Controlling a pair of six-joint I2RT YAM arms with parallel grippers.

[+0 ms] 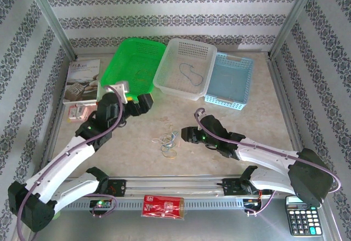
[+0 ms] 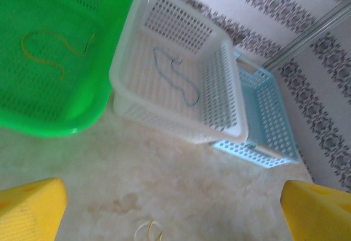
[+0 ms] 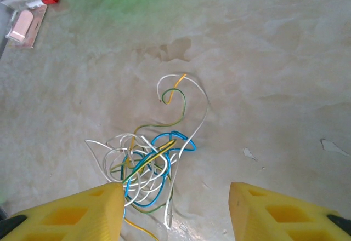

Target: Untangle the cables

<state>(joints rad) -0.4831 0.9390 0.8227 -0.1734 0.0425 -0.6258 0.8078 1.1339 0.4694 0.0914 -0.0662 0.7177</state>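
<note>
Several cables (image 3: 145, 161) lie knotted below your spread, seemingly empty right tool (image 3: 176, 191), so pinch one outer white loop and lift slowly.

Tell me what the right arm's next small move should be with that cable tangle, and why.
Probably lower the right claw onto the cable tangle and pinch the white loop sticking out on its far side. The claw hangs open just above the tangle with nothing held, and that loop looks like the freest strand.
</note>
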